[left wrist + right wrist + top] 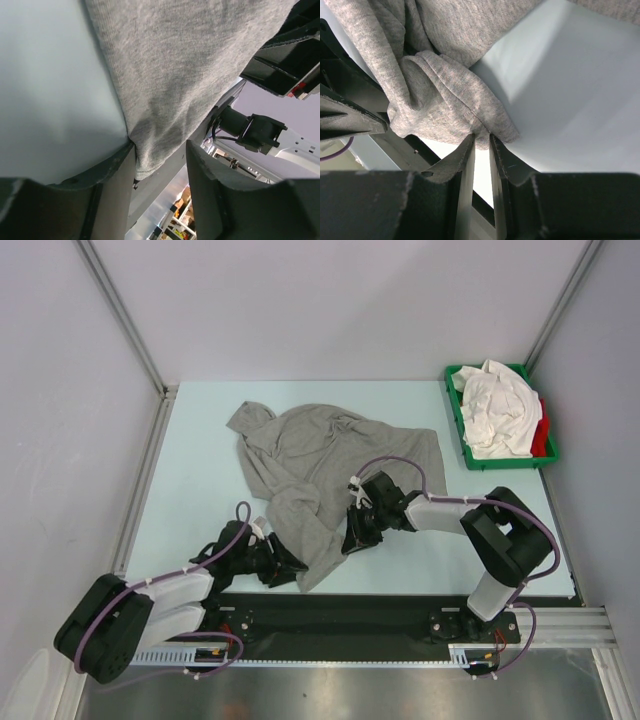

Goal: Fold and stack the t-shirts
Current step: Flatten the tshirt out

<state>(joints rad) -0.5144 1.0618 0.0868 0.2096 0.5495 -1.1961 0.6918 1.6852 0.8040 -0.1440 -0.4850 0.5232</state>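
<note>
A heather grey t-shirt (320,465) lies crumpled across the middle of the table. My left gripper (290,570) is at its near hem by the front edge. In the left wrist view the jaws (160,150) stand open; the shirt's corner (175,75) hangs between them and touches only the left finger (117,200). My right gripper (352,540) is just to the right, on the same near edge. In the right wrist view its tips (481,140) are shut on a bunched fold of the grey t-shirt (445,90). White t-shirts (495,410) and a red one (543,435) are heaped in the tray.
A green plastic tray (458,430) stands at the back right corner. The table's front edge with the black base rail (350,615) runs right under both grippers. Metal frame posts (125,320) rise at the back corners. The right arm (250,130) shows close by in the left wrist view.
</note>
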